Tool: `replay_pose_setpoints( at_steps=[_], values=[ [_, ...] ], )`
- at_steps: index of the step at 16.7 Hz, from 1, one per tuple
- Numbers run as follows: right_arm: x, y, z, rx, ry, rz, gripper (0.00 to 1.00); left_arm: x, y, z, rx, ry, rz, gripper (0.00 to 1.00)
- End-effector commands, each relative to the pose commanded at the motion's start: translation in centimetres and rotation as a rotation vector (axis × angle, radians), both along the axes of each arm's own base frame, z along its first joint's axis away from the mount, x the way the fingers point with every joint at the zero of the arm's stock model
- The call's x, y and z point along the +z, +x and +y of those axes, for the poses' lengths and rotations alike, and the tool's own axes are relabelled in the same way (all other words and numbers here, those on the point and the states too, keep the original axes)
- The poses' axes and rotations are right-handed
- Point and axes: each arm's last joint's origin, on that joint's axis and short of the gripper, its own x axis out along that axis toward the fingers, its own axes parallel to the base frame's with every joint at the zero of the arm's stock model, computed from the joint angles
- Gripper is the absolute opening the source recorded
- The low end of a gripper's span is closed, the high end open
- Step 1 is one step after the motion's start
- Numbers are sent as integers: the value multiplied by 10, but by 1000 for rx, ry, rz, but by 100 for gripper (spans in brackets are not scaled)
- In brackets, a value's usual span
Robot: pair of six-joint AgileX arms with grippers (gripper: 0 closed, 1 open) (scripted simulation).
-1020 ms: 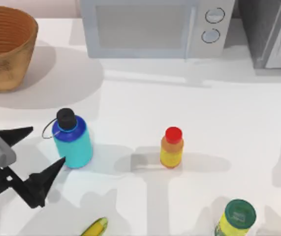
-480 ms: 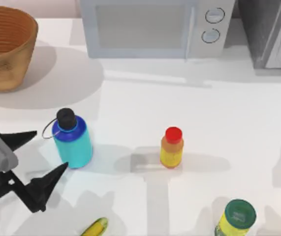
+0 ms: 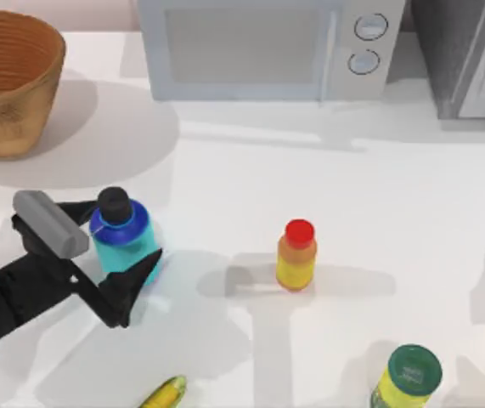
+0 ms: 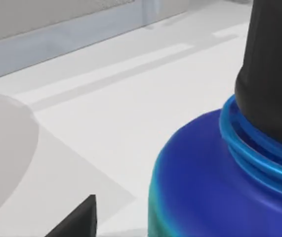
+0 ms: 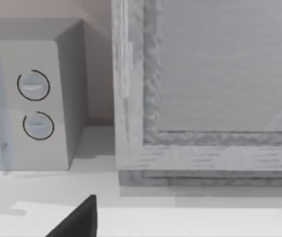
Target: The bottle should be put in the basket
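Bottle stands unlabelled between left hand open fingers.

The bottle stands upright on the table's left side, the basket behind it.

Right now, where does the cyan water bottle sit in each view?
Top view: the bottle stands upright at the table's left, between the open fingers of the left hand.
Left wrist view: the bottle looms close, blue shoulder and black cap.
Right wrist view: not in it.
Shared landmark: the microwave, seen from above and from the right wrist.
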Motion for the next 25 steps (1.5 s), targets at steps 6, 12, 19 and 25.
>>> replay_pose_setpoints(
  at_steps=[6,12,19,25],
  values=[
    [0,0,0,0,0,0,100,-2,5,-7,1,0,0,92],
    [0,0,0,0,0,0,100,-2,5,-7,1,0,0,47],
    [0,0,0,0,0,0,100,-2,5,-7,1,0,0,0],
    [0,0,0,0,0,0,100,-2,5,-7,1,0,0,0]
  ],
)
